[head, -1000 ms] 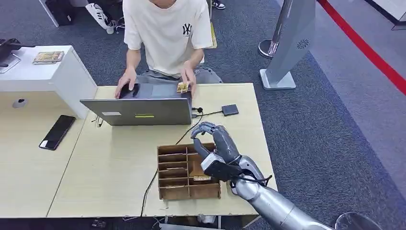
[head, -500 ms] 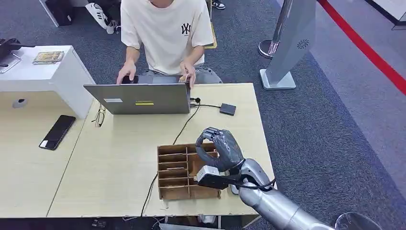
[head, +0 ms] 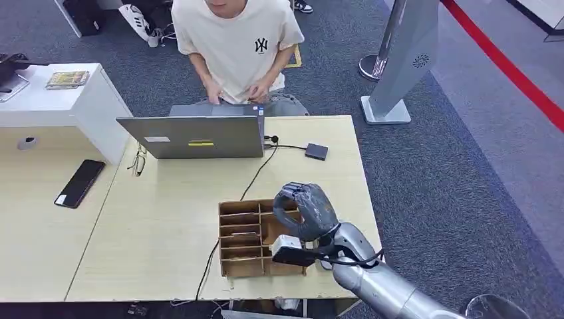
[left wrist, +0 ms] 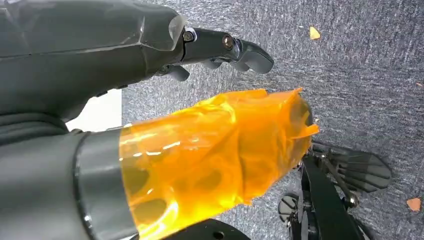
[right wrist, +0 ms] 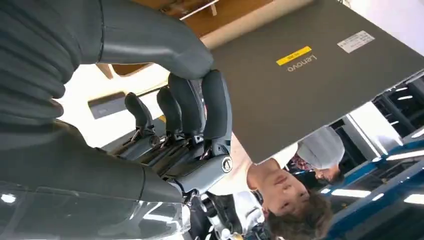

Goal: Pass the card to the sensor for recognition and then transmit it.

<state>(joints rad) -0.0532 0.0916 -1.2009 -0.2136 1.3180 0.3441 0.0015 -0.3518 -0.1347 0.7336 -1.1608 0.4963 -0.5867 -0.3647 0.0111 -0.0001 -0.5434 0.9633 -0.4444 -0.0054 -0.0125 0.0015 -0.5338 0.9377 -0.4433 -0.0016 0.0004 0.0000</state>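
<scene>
Right robot hand (head: pixel 304 211): above the wooden organizer at the near edge of the bench, reaching in from the near right corner; its dark fingers (right wrist: pixel 216 107) are curled inward toward the thumb. No card can be made out in its grasp, so whether it is pinching anything cannot be told.
Left robot hand (left wrist: pixel 150 100): hangs over the grey carpet (left wrist: pixel 350 75); the thumb is wrapped in an orange film and the dark fingers (left wrist: pixel 235 47) extend apart from it with nothing between them.
Wooden organizer (head: pixel 249 239): an open box of flat slots, standing at the near edge of the bench, right of centre; the right robot hand covers its right-hand compartments. Pale items lie in some slots; whether any is the card cannot be told.
Cable (head: pixel 256 176): runs from the far side of the bench past the organizer's left side to the near edge.
Sensor (head: pixel 316 151): a small dark square pad, flat on the bench near the far right corner, joined to the cable.
Laptop (head: pixel 193 136): open at the far edge of the bench, its lid back facing the robot.
Glasses (head: pixel 138 161): just beside the laptop's left corner.
Phone (head: pixel 80 183): dark, flat on the adjoining bench to the left.
Person (head: pixel 236 46): seated beyond the far edge, hands held behind the laptop.
</scene>
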